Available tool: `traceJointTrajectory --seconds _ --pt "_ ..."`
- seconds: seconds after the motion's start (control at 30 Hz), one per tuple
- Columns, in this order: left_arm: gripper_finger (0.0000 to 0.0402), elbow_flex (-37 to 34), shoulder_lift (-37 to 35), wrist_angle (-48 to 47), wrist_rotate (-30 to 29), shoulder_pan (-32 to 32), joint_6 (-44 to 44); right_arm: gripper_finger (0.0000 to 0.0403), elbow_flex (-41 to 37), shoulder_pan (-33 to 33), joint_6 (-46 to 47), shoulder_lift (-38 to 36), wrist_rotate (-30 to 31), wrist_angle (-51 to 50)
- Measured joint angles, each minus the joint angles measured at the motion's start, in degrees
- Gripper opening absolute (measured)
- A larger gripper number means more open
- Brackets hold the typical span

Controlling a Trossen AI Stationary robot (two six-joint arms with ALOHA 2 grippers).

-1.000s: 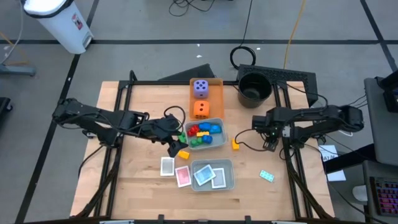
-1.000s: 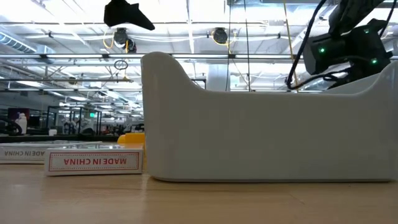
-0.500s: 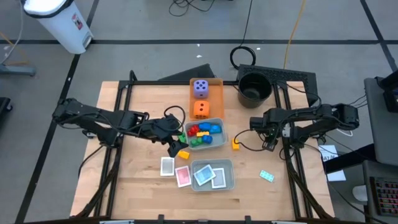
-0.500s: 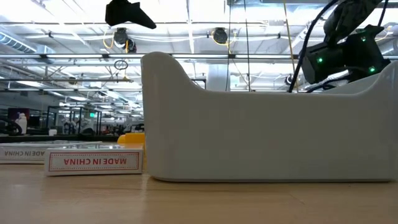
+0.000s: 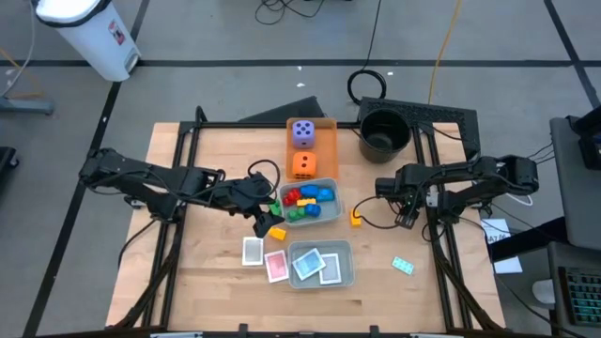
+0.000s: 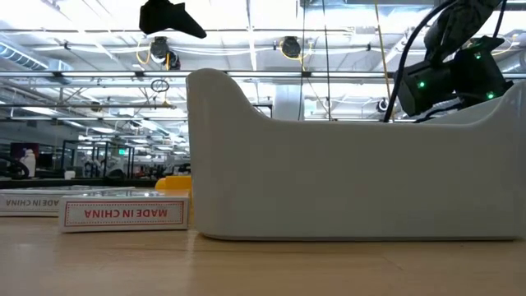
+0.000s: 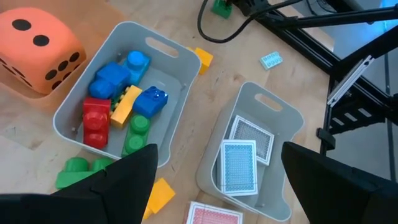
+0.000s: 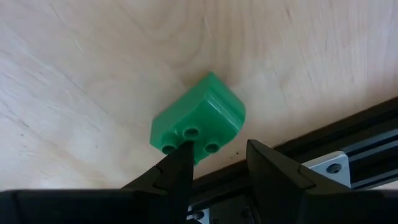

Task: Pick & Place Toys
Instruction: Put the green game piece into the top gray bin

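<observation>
A small green brick [image 8: 198, 121] lies on the wooden table beside the black frame rail at the right, also seen far off as the green brick [image 7: 221, 7]. My right gripper [image 8: 217, 155] points down just over it, fingers apart. My left gripper [image 5: 266, 218] hovers open and empty above the near left corner of the grey tray of bricks [image 5: 331, 214]. A purple die [image 5: 302, 132] and an orange die [image 5: 302, 165] sit on the orange tray [image 5: 326, 124]. Loose yellow bricks [image 5: 276, 232] [image 5: 356, 217] and a teal card [image 5: 403, 266] lie on the table. My right gripper comes at the green brick from above, pointing steeply down. One fingertip [image 8: 181, 152] shows in front of the brick's studded face [image 8: 189, 134], the other stands beside the brick's edge. I cannot tell whether either touches. The brick rests on the table.
A second grey tray [image 5: 344, 272] holds cards; more cards [image 5: 253, 251] [image 5: 276, 267] lie left of it. A black pot [image 5: 382, 134] stands at the far right. The black frame rail [image 8: 323, 149] runs close by the green brick.
My right gripper has sunk a little toward the green brick and tipped slightly steeper; its fingers keep the same gap.
</observation>
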Motion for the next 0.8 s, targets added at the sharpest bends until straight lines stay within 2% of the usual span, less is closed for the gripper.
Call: traceJointTrajectory --seconds 0.43,0.8 --pt "0.0347 0.0 0.0 0.0 0.0 0.0 0.4 0.0141 0.1 0.0 0.0 0.0 0.0 0.3" --pt "0.0347 0.0 0.0 0.0 0.0 0.0 0.4 0.0141 0.8 0.0 2.6 -0.1 -0.3 4.6"
